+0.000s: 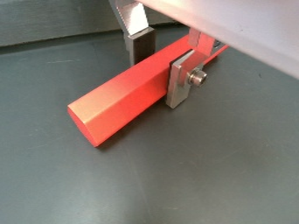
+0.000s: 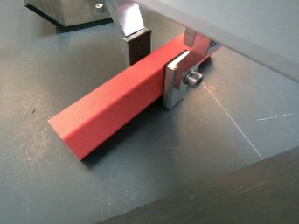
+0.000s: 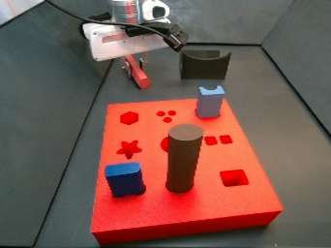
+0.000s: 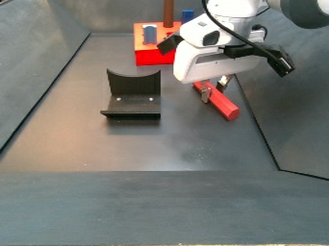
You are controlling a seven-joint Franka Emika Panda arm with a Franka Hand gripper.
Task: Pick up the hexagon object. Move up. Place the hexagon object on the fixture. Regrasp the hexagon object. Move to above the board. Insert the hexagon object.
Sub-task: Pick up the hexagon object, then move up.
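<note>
The hexagon object, a long red-pink rod, lies on the dark floor; it also shows in a wrist view and in both side views. My gripper straddles the rod near its middle, with the silver finger flat against its near side and the dark-padded finger at its far side. The jaws stand about a rod's width apart, closed on it. The fixture stands apart from the rod. The red board lies beyond it.
On the board stand a dark cylinder, a light blue block and a darker blue block. Black walls enclose the floor. The fixture's edge shows in a wrist view.
</note>
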